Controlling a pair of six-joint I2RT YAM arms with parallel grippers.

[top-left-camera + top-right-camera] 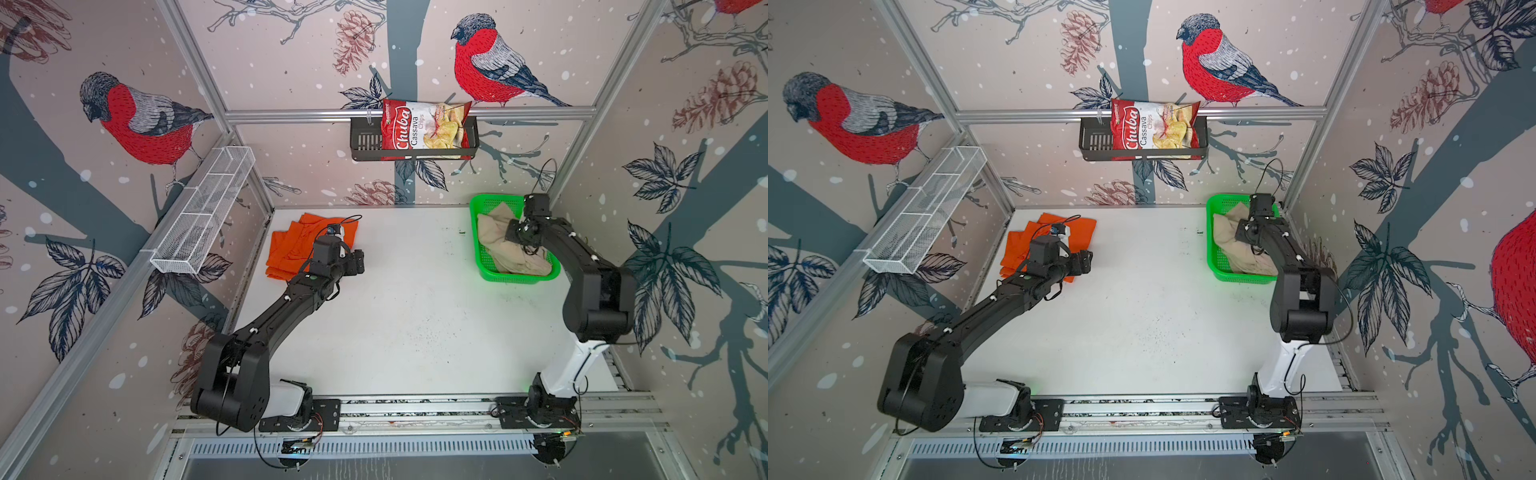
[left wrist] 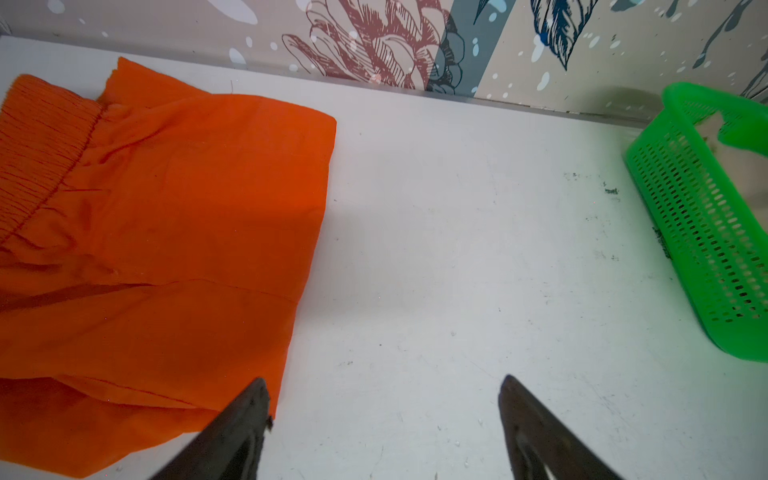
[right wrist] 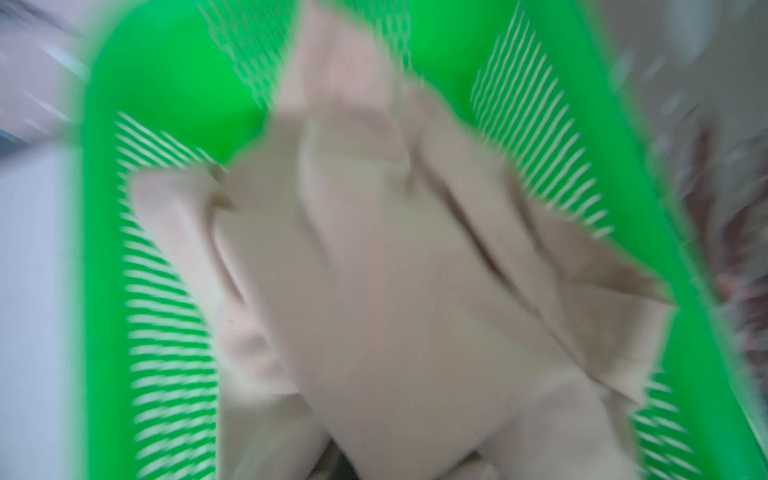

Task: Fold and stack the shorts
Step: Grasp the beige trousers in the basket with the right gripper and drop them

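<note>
Table [image 1: 415, 311]: white, scuffed, bare across the middle in both top views.

Left arm [image 1: 270, 316]: from here I see it folded, elbow raised high, its base at the near edge. It runs diagonally toward the far left corner, elbow sharply bent, forearm sloping down toward the gripper. The wrist sits over the near edge of the orange cloth.

Right arm [image 1: 582, 266]: the white lower link stands steeply up from the base. The elbow is folded high near the right wall, and the forearm slopes down and away toward the basket, wrist tipped downward.

Green mesh basket [image 1: 511, 276]: at the far right of the table, below the right wrist.

Orange shorts [image 1: 291, 249]: lying folded flat at the far left of the table, elastic waistband visible in the left wrist view.

Beige shorts [image 1: 498, 245]: crumpled inside the basket, filling most of it. The right wrist view is motion-blurred, with cloth close to the lens.

Left pincer [image 2: 384, 378]: fingers [image 2: 245, 419] spread wide, nothing between them. It hangs above bare table just beside the orange shorts' edge, one finger overlapping that edge in the wrist view.

Right pincer [image 1: 519, 239]: down over the beige cloth in the basket, fingertips hidden beneath the wrist. It is closed. Cloth is pinched.
</note>
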